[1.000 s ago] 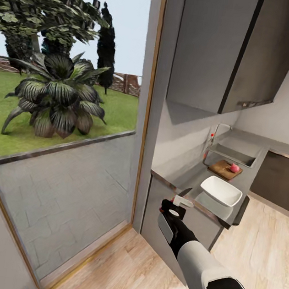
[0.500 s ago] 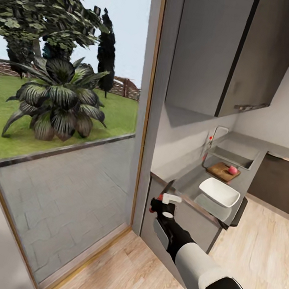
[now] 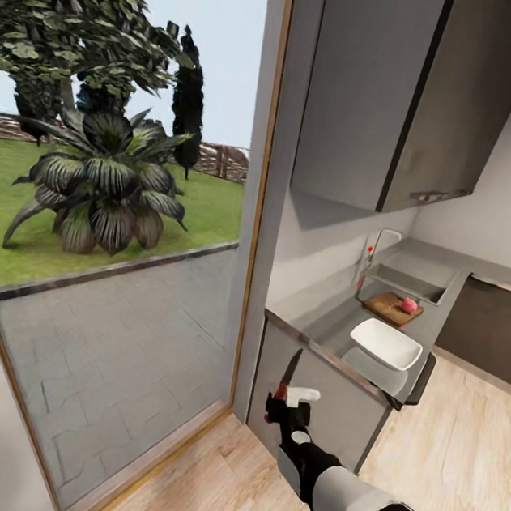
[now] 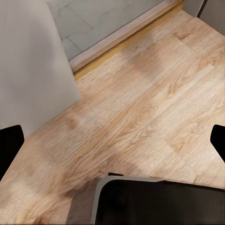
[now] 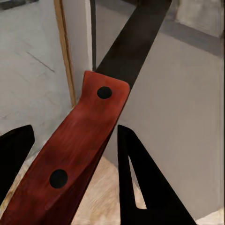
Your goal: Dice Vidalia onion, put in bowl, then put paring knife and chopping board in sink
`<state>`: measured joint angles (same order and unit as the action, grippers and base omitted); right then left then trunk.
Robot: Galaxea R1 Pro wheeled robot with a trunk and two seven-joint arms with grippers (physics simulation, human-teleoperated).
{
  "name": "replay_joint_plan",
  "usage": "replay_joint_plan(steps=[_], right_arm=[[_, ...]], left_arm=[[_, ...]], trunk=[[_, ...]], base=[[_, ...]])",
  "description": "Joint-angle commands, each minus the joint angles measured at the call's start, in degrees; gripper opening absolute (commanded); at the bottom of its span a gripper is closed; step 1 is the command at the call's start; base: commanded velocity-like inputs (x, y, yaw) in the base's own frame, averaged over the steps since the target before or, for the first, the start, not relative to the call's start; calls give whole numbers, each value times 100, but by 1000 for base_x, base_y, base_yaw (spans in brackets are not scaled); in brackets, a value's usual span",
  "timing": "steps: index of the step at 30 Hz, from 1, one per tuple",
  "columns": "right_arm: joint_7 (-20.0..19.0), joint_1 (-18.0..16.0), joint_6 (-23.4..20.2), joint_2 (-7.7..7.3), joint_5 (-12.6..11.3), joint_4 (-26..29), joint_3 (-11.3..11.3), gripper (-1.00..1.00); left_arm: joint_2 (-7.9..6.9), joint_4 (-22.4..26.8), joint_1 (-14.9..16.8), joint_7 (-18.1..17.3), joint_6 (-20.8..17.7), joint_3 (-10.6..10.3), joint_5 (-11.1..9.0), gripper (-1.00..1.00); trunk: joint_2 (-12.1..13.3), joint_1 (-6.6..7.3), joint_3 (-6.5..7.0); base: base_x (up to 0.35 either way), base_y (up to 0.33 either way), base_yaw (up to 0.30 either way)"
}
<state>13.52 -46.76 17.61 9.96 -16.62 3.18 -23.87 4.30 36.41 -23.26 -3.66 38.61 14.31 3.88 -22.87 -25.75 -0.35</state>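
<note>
right pincer clamped on knife, blade up, off the desk near corner; onion on board by sink. left pincer apart. we risk the blade striking the cabinet.

No text, label, brand, number or sign can be read anywhere in these views.
</note>
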Motion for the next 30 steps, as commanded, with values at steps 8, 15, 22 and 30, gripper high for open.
replay_joint_plan(steps=[8,15,22,30], right_arm=[[-5,948,971,4,86,-222,-73,-100],[-1,2020,1897,4,914,-230,-74,-100],[9,3159,2786,-415,1063,-230,-74,-100],[18,3965,3029,-479,1063,-227,-65,-100]], left_arm=[[6,-45,12,-38,7,45,42,100],[0,-41,15,-31,7,45,48,100],[-8,-40,27,-13,0,53,43,100],[-5,-48,91,-4,-2,54,34,100]], trunk=[[-5,-4,70],[-5,-4,133],[-5,-4,196],[-5,-4,267]], base=[[0,0,0],[0,0,0],[0,0,0],[0,0,0]])
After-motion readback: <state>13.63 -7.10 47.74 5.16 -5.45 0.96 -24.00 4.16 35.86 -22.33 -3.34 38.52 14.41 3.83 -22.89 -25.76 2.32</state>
